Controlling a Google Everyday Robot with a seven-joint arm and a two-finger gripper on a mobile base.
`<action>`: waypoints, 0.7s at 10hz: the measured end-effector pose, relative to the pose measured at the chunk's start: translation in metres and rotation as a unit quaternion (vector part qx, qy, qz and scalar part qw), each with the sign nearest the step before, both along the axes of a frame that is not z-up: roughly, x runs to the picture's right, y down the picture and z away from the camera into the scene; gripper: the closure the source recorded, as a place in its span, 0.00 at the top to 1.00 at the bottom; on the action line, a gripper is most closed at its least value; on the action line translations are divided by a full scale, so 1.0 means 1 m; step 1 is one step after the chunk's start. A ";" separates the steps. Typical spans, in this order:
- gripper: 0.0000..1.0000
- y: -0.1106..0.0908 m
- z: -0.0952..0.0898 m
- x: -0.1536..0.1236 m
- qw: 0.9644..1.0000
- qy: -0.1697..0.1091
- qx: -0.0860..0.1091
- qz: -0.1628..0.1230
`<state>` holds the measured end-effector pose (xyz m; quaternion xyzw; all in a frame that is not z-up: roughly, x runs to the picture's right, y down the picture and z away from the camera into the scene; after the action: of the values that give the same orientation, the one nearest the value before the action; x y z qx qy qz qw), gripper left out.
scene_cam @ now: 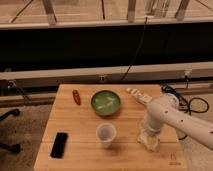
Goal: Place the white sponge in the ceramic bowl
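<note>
The white sponge (151, 143) lies on the wooden table (80, 125) near its front right, just right of the cup. My gripper (148, 136) comes down from the white arm (172, 117) that reaches in from the right, and it hovers a little above the sponge, hiding part of it. The green ceramic bowl (106, 102) with pale streaks inside stands at the middle back of the table, about a hand's width to the left of and behind the gripper.
A pale translucent cup (106, 134) stands upright between bowl and front edge. A long white packet (139, 95) lies at the back right. A red object (76, 96) lies left of the bowl. A black phone (60, 144) lies front left. Cables (187, 102) lie off the table's right.
</note>
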<state>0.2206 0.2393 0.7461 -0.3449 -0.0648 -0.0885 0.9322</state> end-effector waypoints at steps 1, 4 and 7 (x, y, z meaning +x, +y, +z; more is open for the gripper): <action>0.80 0.001 0.002 0.004 1.000 0.003 0.000 -0.002; 0.80 0.015 0.017 0.021 1.000 0.011 0.000 -0.002; 0.80 0.019 0.031 0.035 1.000 0.018 0.005 0.003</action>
<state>0.2554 0.2584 0.7772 -0.3414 -0.0486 -0.0801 0.9353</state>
